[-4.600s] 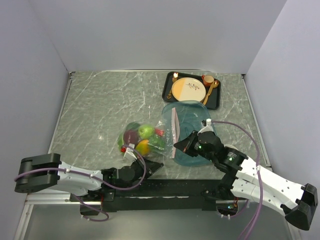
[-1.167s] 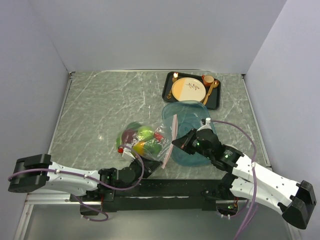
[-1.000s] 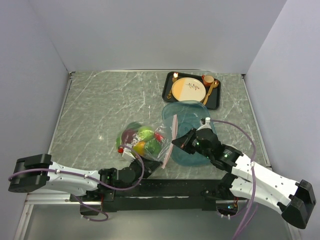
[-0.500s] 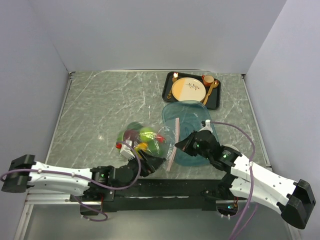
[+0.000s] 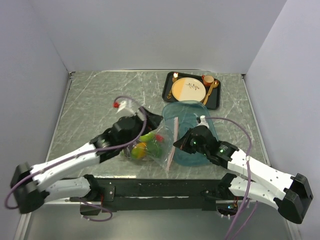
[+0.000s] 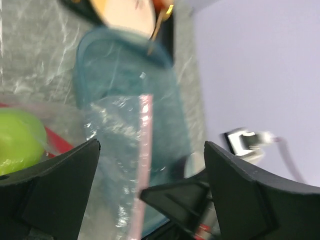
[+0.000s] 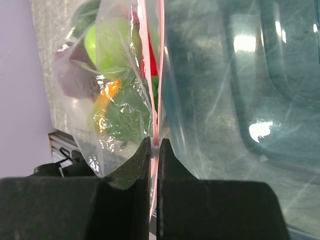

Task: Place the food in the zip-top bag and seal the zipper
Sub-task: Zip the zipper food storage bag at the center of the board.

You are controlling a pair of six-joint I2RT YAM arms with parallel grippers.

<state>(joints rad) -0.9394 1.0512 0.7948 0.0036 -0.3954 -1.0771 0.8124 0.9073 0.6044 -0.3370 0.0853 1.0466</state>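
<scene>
Just left of the teal tray [image 5: 186,111], the zip-top bag [image 5: 161,136] lies on the marble table [image 5: 100,100] with the food [image 5: 144,146] inside, green, orange and red pieces showing through. Its zipper [image 7: 148,70] runs along the tray's left edge. The right gripper [image 7: 154,146] is pinched tight on the strip's middle. The left gripper [image 6: 151,150] hovers over the bag, jaws spread wide, holding nothing.
</scene>
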